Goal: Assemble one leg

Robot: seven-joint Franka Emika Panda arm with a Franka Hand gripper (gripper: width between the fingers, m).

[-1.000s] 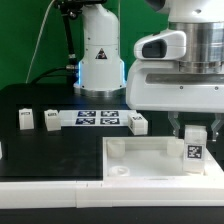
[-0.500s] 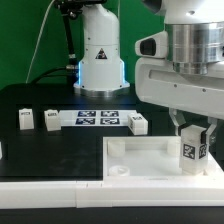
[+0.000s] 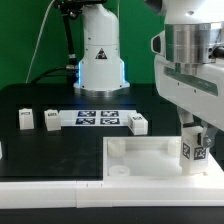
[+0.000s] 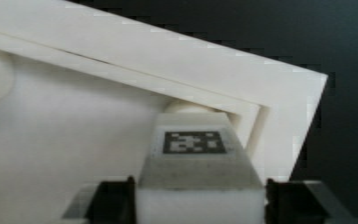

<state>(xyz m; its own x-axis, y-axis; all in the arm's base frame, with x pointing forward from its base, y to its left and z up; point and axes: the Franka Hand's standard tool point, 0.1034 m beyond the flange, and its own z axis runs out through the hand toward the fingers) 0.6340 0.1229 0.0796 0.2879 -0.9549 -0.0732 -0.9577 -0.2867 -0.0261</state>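
At the exterior view's right, the leg [image 3: 194, 152] stands upright, clamped in the claw [image 3: 195, 142], low at the corner of the white panel [image 3: 140, 155]. From the wrist, a round socket [image 4: 194, 103] shows just beyond it. Insertion seems in hand. The next move calls for opening the claw to release the leg where it stands.

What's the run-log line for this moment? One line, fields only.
gripper: shut on leg | leg: upright at panel corner, exterior view's right | seated: cannot tell
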